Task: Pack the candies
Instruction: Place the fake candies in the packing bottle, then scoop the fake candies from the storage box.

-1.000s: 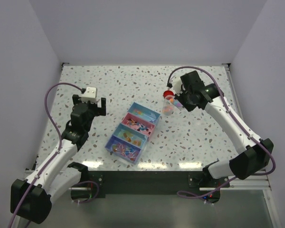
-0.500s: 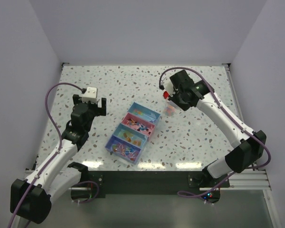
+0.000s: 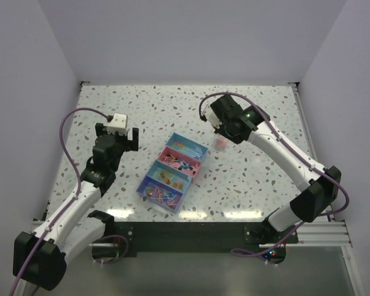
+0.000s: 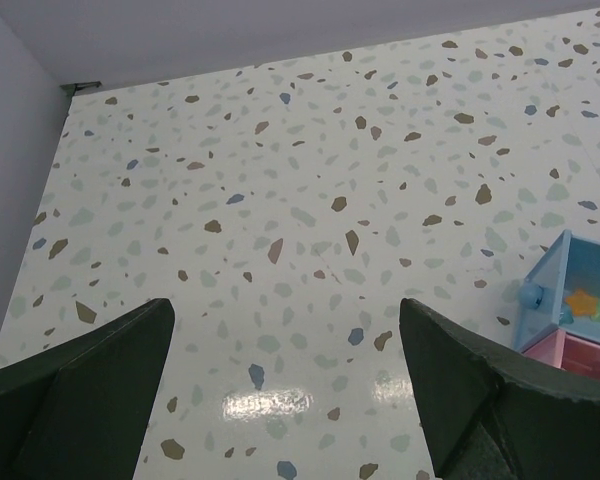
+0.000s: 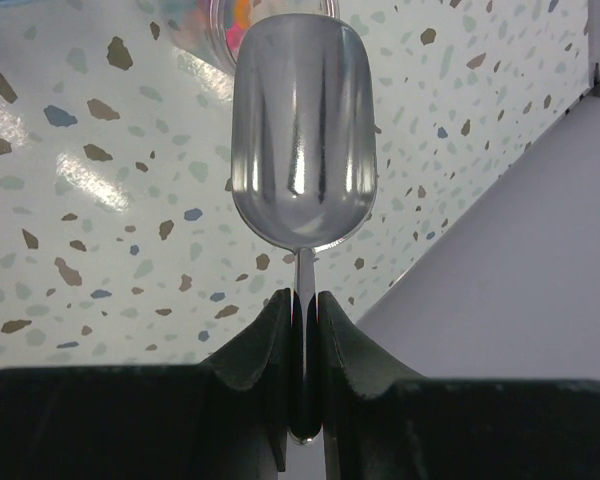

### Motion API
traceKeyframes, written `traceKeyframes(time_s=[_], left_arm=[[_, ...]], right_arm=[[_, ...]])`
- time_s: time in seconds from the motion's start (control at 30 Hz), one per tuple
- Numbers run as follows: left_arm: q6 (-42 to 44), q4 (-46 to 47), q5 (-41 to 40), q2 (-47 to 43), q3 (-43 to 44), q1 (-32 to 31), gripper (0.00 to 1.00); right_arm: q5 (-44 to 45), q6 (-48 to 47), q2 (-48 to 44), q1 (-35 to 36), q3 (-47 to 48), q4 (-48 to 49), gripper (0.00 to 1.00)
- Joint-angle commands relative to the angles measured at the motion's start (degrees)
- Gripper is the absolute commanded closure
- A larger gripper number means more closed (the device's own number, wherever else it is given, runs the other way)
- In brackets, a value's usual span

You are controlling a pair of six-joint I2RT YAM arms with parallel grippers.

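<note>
**Right pincer clamped on a scoop above the candy jar; left pincer spread wide beside the tray**

The compartmented tray [image 3: 149, 185] lies between the two arms, to the right of the left pincer [image 4: 285, 385] and down-left of the right pincer [image 5: 302, 305]. It has four compartments in a row, blue and pink. Each holds a scatter of small mixed-colour candies [image 3: 180, 164]. In the left wrist view a yellow piece and a green piece sit in the blue end compartment.

Just beyond the tip of the right pincer stands a clear jar [image 3: 220, 143] with more bright candies inside.

The right pincer's jaws are pressed together on the thin handle of a metal scoop [image 5: 300, 130]. The scoop's bowl points away from the pincer toward the jar and shows only polished metal.

The left pincer's jaws stand far apart over the speckled table [image 4: 280, 200], holding nothing.

The jar is cut off at the top edge of the right wrist view, and from above it is blurred and partly covered by the arm. Only a corner of the tray enters the left wrist view. Individual sweets are too small to count.
</note>
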Motion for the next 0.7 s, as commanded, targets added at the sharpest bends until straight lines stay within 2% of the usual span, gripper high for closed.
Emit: traceKeyframes(time_s=[0.0,0.17,0.37,0.67], left_arm=[[1.2,3.9,-0.5,-0.2,-0.5,-0.5,0.00],[1.2,4.0,0.2,0.1,-0.6,-0.6,0.00],[0.4,4.4,2.8,0.7,-1.1,-0.6,0.00],[-3.9,1.9,14.0,4.3,0.2,-0.6,0.02]], right_arm=[[5.6,-3.0,-1.4,1.7,2.3,-1.4,1.00],[7.0,-3.6,-3.4,2.9,1.7,-1.5,1.00],[2.2,-2.3,-6.5,2.8,3.2,-0.9,1.00],[-18.4,3.0,-5.4,2.8,10.0,-6.2,1.00]])
